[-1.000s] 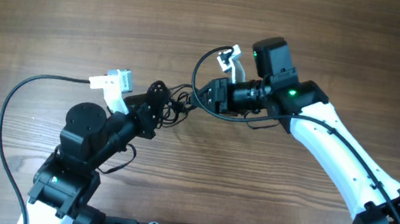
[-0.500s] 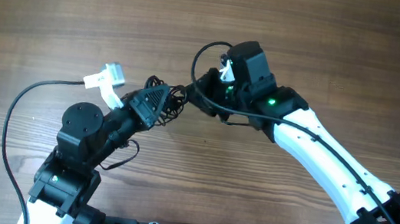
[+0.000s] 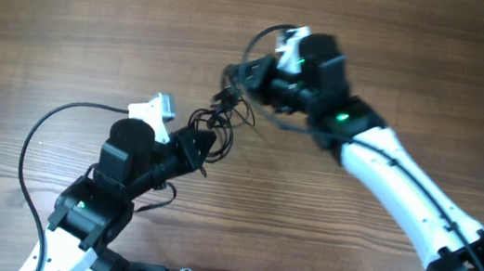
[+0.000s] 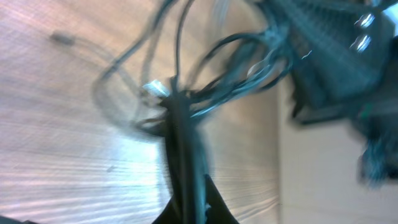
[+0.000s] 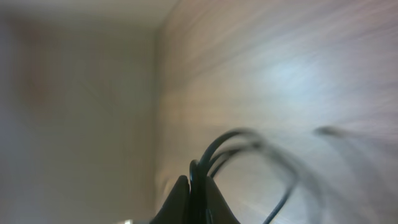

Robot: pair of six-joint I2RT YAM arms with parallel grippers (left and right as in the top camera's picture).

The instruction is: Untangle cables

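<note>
Pinching thin, looped black cables point(image 3: 219, 116)

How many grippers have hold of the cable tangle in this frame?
2. The left gripper is shut on the cables at the tangle's lower-left end. The right gripper is shut on strands at its upper-right end. No other gripper is in view.
</note>
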